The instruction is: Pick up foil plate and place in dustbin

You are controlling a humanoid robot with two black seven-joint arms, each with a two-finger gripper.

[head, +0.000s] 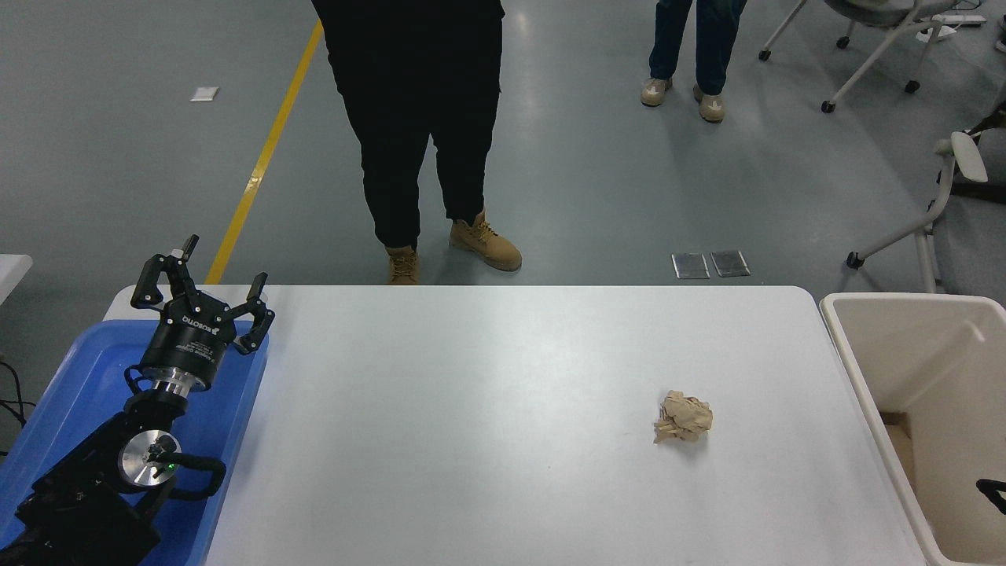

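Left gripper [200,292]: I'm parking it over the blue tray [75,369], fingers spread wide, holding nothing, clear of the work.
Paper ball [683,417]: I'm leaving it on the white table [487,440].
Dustbin [853,334]: it's sitting just beside the table's right end.
Foil plate: not showing anywhere; I'm unable to give its place, heading or long axis.
Right gripper: only a dark sliver [992,494] is showing at the bin's right edge; fingers impossible to read.
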